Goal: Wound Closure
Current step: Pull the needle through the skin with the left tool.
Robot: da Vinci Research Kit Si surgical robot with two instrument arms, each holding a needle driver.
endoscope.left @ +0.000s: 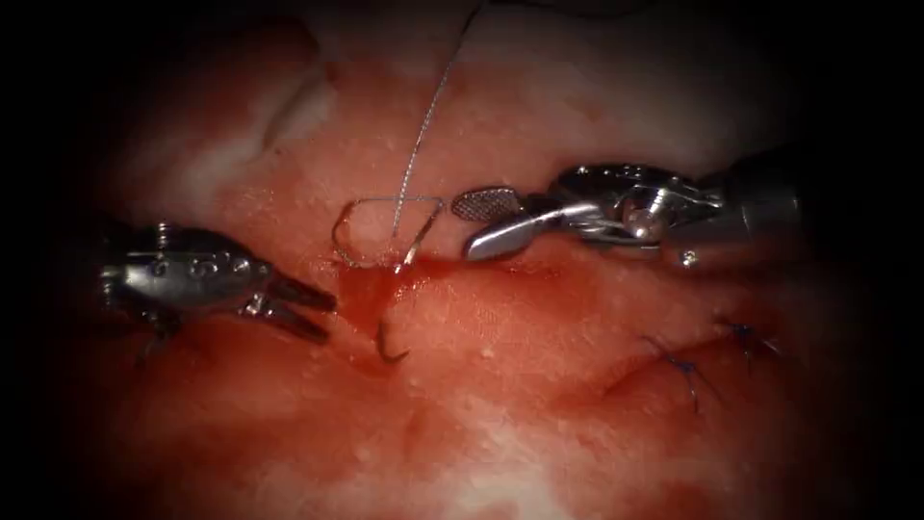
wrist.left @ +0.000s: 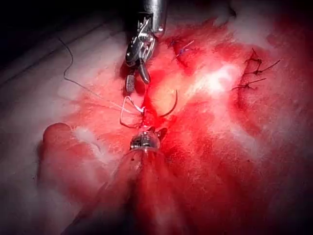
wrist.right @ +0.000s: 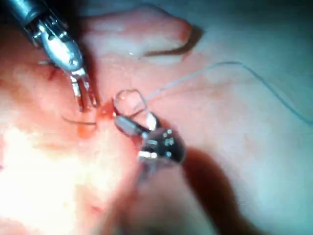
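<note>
The left tool (endoscope.left: 322, 313) hovers with its jaws parted and empty, just left of the red-pooled cut (endoscope.left: 385, 289); the right tool (endoscope.left: 481, 223) sits with jaws spread wide, holding nothing, close to the thread (endoscope.left: 423, 135) that loops above the cut and runs up and away; the needle (endoscope.left: 388, 349) is in the tissue (endoscope.left: 539, 404), one curved end poking out just below the loop; tied stitches (endoscope.left: 679, 368) lie well off to the right.

Needle, thread and tissue at the cut

Curved needle (endoscope.left: 390, 349) sits partly buried in red-wet tissue (endoscope.left: 539, 404); thread (endoscope.left: 423, 135) loops beside it, trailing upward.
</note>
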